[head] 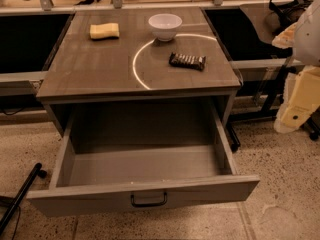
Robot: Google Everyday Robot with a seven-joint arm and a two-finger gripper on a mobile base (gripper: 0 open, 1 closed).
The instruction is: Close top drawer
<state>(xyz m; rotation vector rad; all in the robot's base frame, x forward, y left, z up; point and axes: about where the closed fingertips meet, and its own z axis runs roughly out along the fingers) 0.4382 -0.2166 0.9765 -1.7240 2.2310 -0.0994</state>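
Observation:
The top drawer [145, 198] is pulled far out of the grey-brown cabinet. Its inside looks empty. Its flat front panel faces me at the bottom of the view, with a small black loop handle [148, 200] at its centre. My gripper [292, 115] hangs at the right edge of the view, cream-coloured, beside the cabinet's right side. It is above the floor, apart from the drawer and well to the right of the handle.
On the cabinet top [90, 69] lie a yellow sponge [104, 30], a white bowl [165, 25] and a dark snack bar [187, 60]. A black pole [20, 196] lies on the speckled floor at the lower left. Metal frame legs [267, 96] stand behind the gripper.

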